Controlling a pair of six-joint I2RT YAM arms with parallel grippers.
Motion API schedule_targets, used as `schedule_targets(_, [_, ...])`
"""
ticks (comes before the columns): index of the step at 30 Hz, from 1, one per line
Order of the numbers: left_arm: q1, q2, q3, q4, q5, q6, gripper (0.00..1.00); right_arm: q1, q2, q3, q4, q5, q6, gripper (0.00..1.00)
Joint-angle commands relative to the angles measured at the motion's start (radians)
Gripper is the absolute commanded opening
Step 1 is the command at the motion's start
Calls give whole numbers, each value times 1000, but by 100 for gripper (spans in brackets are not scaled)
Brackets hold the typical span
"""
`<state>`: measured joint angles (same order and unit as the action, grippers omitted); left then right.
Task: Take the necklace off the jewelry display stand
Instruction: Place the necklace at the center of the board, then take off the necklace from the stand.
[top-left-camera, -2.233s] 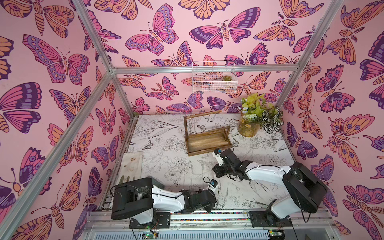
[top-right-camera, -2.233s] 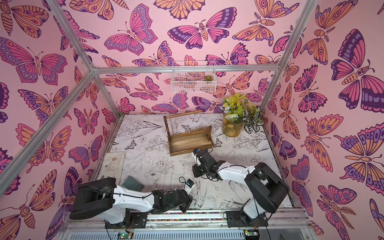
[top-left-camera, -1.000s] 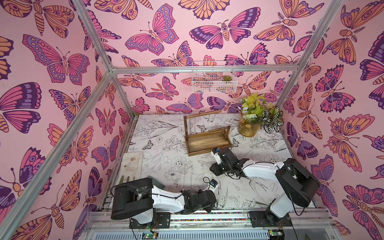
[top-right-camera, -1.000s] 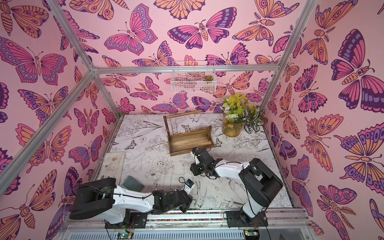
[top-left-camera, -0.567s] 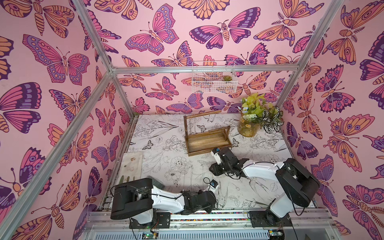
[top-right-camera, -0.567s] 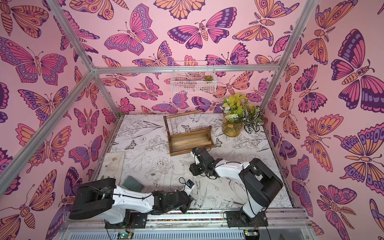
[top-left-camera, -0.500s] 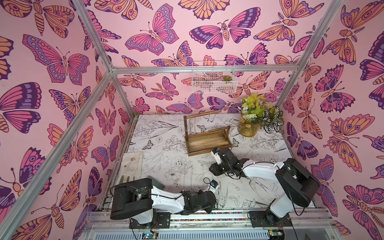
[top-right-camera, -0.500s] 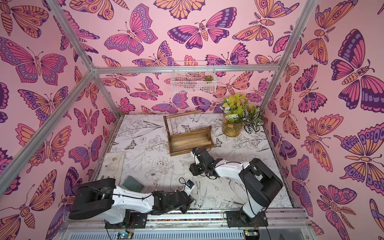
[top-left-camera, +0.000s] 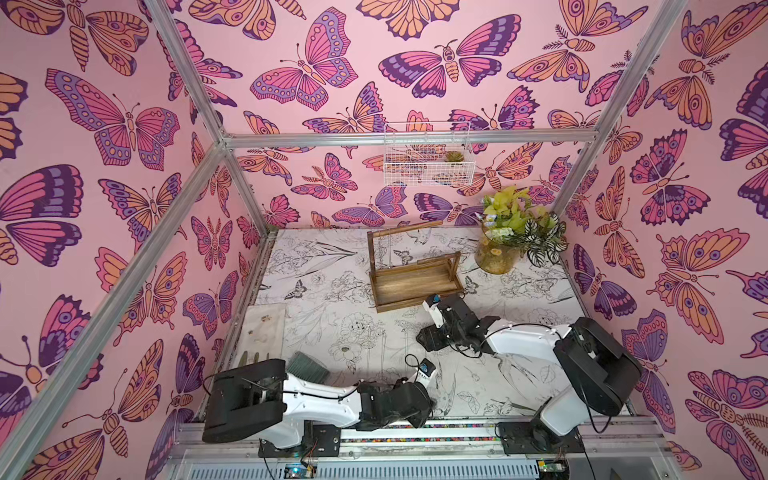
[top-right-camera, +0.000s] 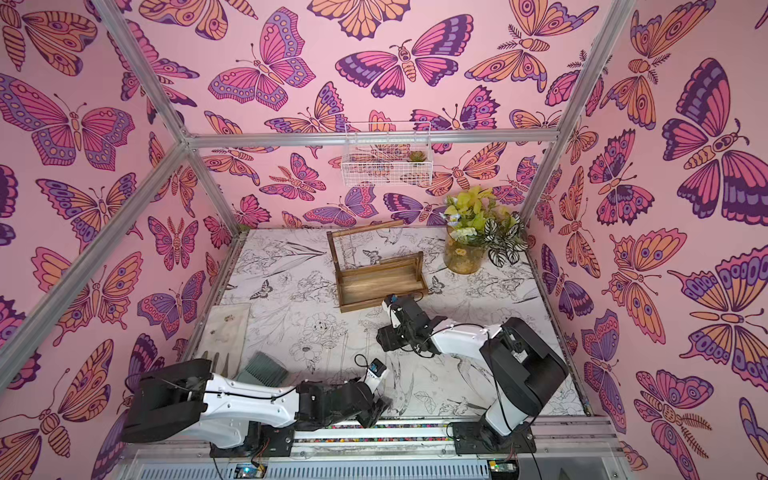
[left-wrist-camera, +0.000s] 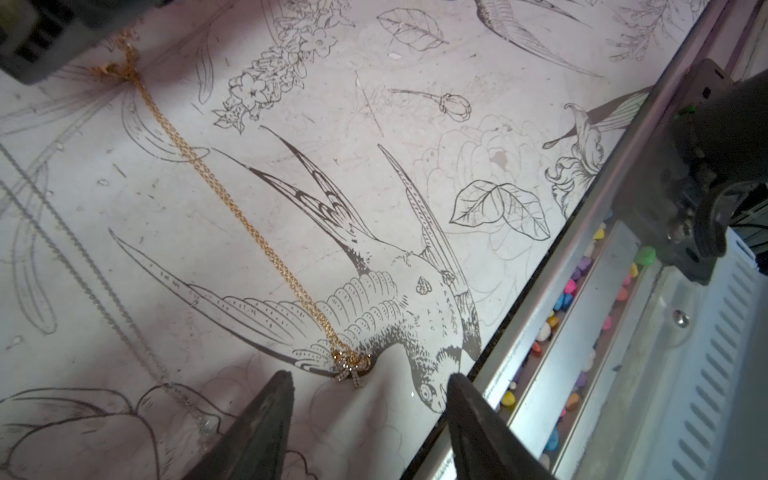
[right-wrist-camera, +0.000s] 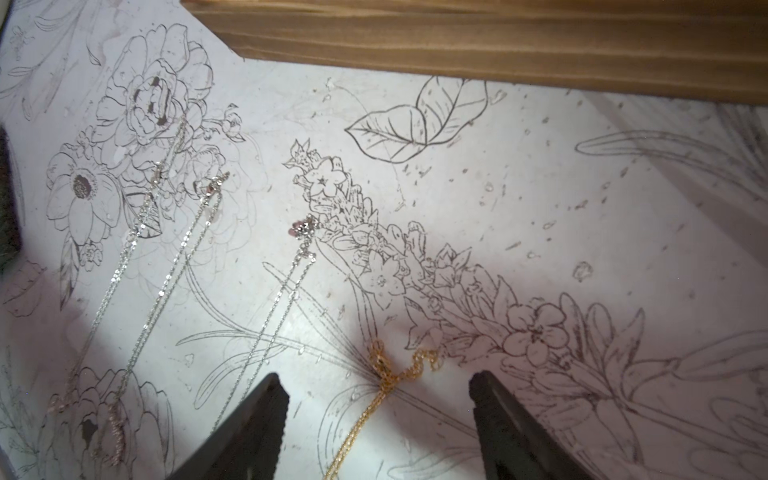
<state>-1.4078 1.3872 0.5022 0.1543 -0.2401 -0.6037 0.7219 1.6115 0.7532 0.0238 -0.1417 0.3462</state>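
Note:
The gold necklace (left-wrist-camera: 232, 208) lies stretched out flat on the printed table cover between my two grippers. Its bow pendant (left-wrist-camera: 351, 368) rests just beyond the tips of my left gripper (left-wrist-camera: 369, 376), which is open and holds nothing. Its bunched clasp end (right-wrist-camera: 386, 372) lies between the spread fingers of my right gripper (right-wrist-camera: 375, 376), also open and clear of the chain. The jewelry display stand (top-left-camera: 415, 286) stands behind the right gripper (top-left-camera: 428, 338) in both top views (top-right-camera: 380, 289). Its wooden base edge (right-wrist-camera: 498, 50) shows in the right wrist view.
Several silver chains (right-wrist-camera: 166, 257) lie on the table beside the gold one. A potted plant (top-left-camera: 507, 245) stands at the back right, and a white wire basket (top-left-camera: 428, 160) hangs on the back wall. A channel of coloured pebbles (left-wrist-camera: 582, 291) runs along the front edge.
Both grippers have opened over the gold necklace, which lies free on the table. The right arm shifted slightly left before stopping.

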Motion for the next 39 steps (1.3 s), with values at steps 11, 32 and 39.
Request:
schedule_targets(11, [0,-243,-4,-245,-111,-18,84,-21,-84,96,-106,28,2,86])
schedule_targets(32, [501,-409,224,-512,119,234,97,-211,-225,286,-265,-37,15,82])
schedule_targets(39, [684,-345,310,-517,278,277,97,-239,-123,396,-170,-83,0,80])
